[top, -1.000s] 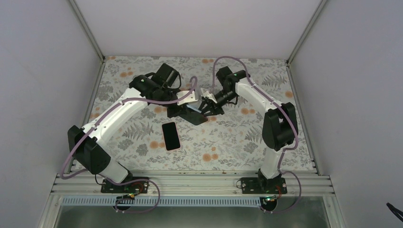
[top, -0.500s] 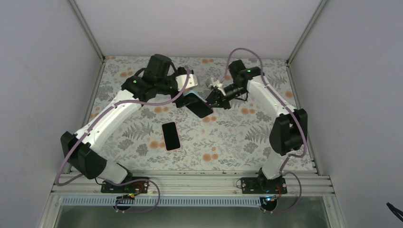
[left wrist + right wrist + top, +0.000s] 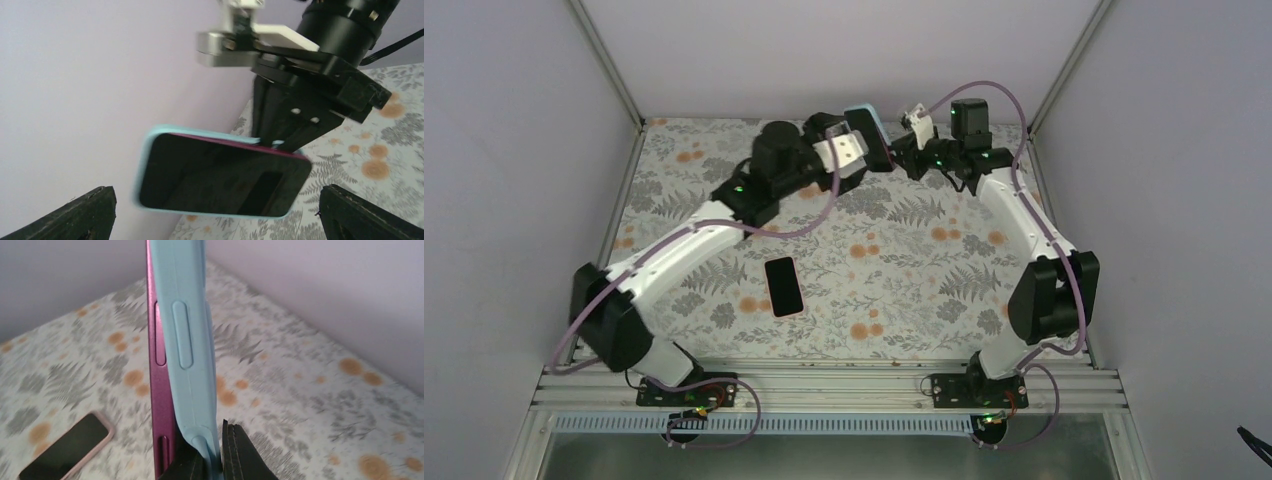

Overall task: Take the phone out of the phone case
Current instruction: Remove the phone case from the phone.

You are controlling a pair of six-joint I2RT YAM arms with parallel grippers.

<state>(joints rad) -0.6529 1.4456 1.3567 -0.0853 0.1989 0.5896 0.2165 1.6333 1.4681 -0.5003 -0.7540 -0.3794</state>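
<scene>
The phone case (image 3: 143,167), with the phone (image 3: 220,180) inside, is held aloft and clamped at one end by the right gripper (image 3: 214,460). The left gripper (image 3: 220,222) is spread wide, facing the phone squarely. The long axis lies across its finger gap.

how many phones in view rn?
2. One magenta phone in the blue case, held up at the back by the right pincer. One pink-rimmed phone lies flat on the table, left of centre. None appear hidden.
</scene>
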